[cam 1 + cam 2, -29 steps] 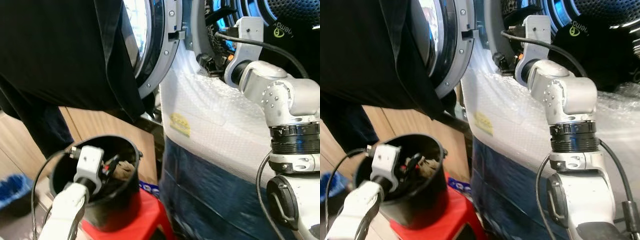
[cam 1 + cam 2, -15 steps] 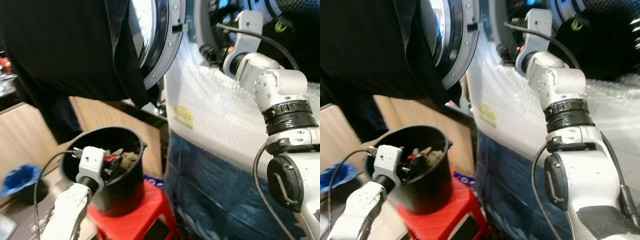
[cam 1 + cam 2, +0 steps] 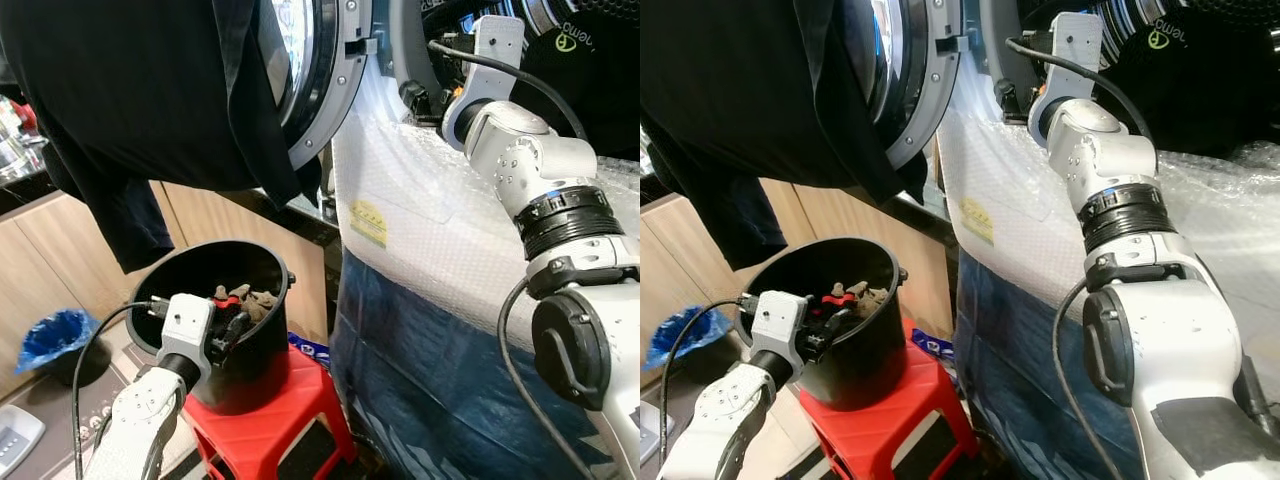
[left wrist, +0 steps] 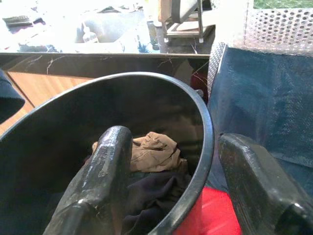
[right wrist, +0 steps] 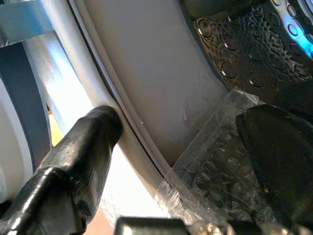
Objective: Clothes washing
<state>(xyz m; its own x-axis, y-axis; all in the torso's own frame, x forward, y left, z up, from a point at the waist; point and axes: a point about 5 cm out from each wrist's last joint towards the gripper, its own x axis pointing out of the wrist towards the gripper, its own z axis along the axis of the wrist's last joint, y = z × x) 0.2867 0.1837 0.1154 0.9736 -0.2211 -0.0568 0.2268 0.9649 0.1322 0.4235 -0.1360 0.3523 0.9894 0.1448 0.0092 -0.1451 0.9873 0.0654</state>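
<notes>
The left gripper hangs at the rim of the black bucket, fingers spread with one inside and one outside the wall. Tan and dark clothes lie in the bucket, which stands on a red stool beside the bubble-wrapped washing machine. A black garment drapes over the open door. The right gripper reaches up at the drum opening, fingers apart around the door seal, gripping nothing

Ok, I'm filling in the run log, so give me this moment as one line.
left gripper: open, straddling round black plastic bucket rim | bucket: clothes inside, on red plastic stool | right gripper: open, at washer drum opening
</notes>
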